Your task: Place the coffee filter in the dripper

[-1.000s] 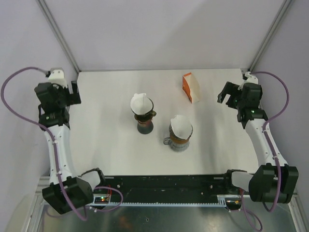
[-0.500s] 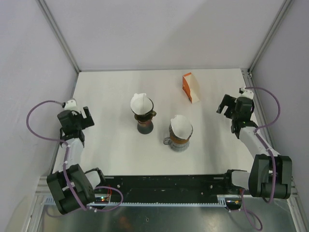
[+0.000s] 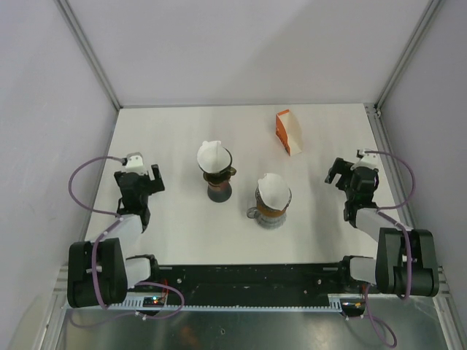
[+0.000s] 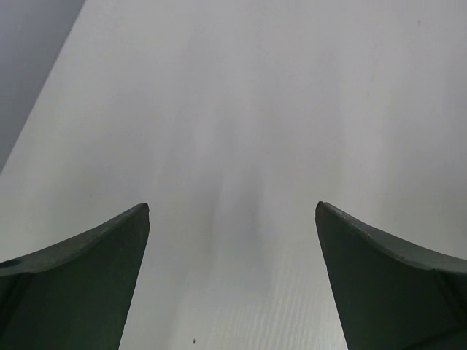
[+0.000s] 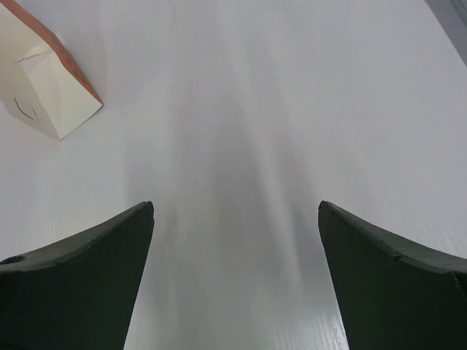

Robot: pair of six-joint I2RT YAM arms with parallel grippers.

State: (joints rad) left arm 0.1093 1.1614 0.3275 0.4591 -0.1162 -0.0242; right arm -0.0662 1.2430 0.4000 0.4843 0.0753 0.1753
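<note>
The left fingers are being held wide apart over bare table, with nothing gripped between them; in the left wrist view only the white surface is being shown between the two dark tips. The right fingers are likewise being held wide apart and gripping nothing, low over the table near its right edge. In the right wrist view, a corner of an orange and cream carton is being caught at the upper left, well ahead of the fingers. Both arms are being seen folded low, close to their bases at the near edge.

Between the two arms, near the middle of the table, a white coffee filter is being carried in the mouth of a dark dripper on a dark base, its paper rising above the rim. Just to the right and nearer the arms, a second coffee filter is being carried the same way in a second dripper, which has a brown band and a grey base. The carton is being shown lying toward the far right of the table, apart from both drippers.
</note>
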